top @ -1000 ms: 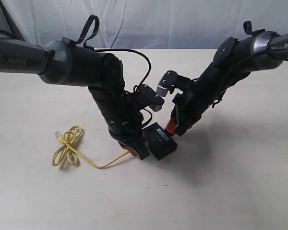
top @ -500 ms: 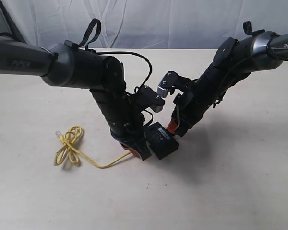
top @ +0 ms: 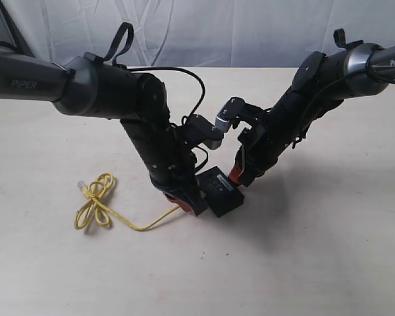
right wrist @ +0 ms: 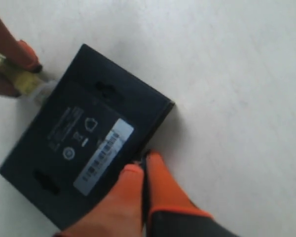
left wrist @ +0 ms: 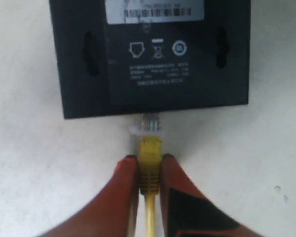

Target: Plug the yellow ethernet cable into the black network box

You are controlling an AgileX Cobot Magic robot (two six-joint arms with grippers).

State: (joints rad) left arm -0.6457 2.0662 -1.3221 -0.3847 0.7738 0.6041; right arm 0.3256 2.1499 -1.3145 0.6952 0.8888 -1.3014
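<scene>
1. The left fingers [left wrist: 113,197] are clamping the yellow ethernet cable [left wrist: 150,153] just behind its clear plug [left wrist: 149,127], one orange finger on each side.
2. That plug is pointing straight at the black network box [left wrist: 153,59], its tip touching the box's side wall; whether it is seated I cannot tell.
3. The right fingers [right wrist: 126,192] are pressing together, tips bearing on the box's opposite edge beside the pale label [right wrist: 104,155].
4. The box is lying flat on the tabletop [top: 316,250] between both arms.
5. The cable is trailing leftward in the exterior view into a loose loop [top: 95,204], its far plug [top: 79,183] lying free.
</scene>
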